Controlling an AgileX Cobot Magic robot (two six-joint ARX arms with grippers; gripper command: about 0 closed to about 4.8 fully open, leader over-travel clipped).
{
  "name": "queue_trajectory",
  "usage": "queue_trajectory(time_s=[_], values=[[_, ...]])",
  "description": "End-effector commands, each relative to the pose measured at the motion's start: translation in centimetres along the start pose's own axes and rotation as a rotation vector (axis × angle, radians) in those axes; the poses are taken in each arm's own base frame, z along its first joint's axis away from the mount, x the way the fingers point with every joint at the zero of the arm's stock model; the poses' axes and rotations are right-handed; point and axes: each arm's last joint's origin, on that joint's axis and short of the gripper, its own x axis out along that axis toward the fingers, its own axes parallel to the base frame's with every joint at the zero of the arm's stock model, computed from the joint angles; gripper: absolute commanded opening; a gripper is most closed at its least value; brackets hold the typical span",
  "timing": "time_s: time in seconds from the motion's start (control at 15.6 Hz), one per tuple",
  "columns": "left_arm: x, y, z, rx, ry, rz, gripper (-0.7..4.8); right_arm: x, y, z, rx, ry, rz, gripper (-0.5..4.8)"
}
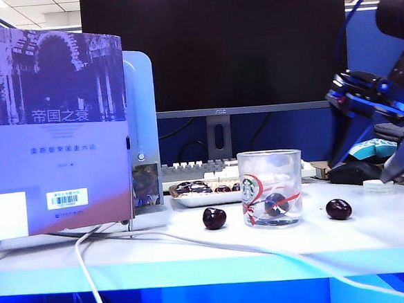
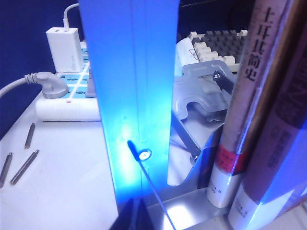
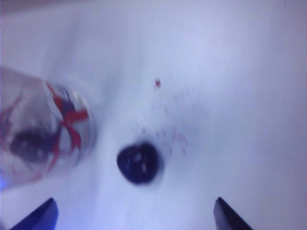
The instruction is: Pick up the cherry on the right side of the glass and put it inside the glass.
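The cherry (image 1: 338, 209) lies on the white table just right of the glass (image 1: 271, 188), a clear tumbler with a green logo and red ribbon print. In the right wrist view the cherry (image 3: 139, 162) sits ahead of my right gripper (image 3: 134, 218), roughly centred between its widely spread fingertips (image 3: 41, 216), with the glass (image 3: 43, 129) beside it. My right gripper (image 1: 359, 172) hangs open above and to the right of the cherry, not touching it. A dark cherry (image 1: 276, 203) shows within the glass. My left gripper (image 2: 136, 216) looks shut and empty, in front of the blue bookend (image 2: 134, 86).
Another dark cherry (image 1: 214, 218) lies left of the glass. A large book (image 1: 51, 127) stands at the left, with a white cable (image 1: 92, 270) trailing over the front edge. Behind are a plate of food (image 1: 205, 191), a keyboard and a monitor (image 1: 215, 46). A power strip (image 2: 62, 103) and books (image 2: 249, 110) surround the left arm.
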Motion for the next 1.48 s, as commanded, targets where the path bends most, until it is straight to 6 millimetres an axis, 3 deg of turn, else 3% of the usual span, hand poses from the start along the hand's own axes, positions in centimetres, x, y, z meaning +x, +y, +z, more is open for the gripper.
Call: queue_trajectory(time_s=[0.06, 0.26, 0.9, 1.48], values=[[0.0, 0.0, -0.1, 0.005, 0.010, -0.005, -0.05, 0.0, 0.1, 1.1, -0.023, -0.034, 0.008, 4.29], [0.0, 0.0, -0.1, 0.005, 0.010, -0.005, -0.05, 0.7, 0.3, 1.5, -0.034, -0.021, 0.015, 4.29], [0.0, 0.0, -0.1, 0.005, 0.010, -0.007, -0.05, 3.6, 1.2, 0.5, -0.120, 0.100, -0.050, 4.29], [0.0, 0.0, -0.1, 0.004, 0.010, -0.007, -0.05, 4.5, 1.2, 0.9, -0.130, 0.110, -0.057, 4.28]])
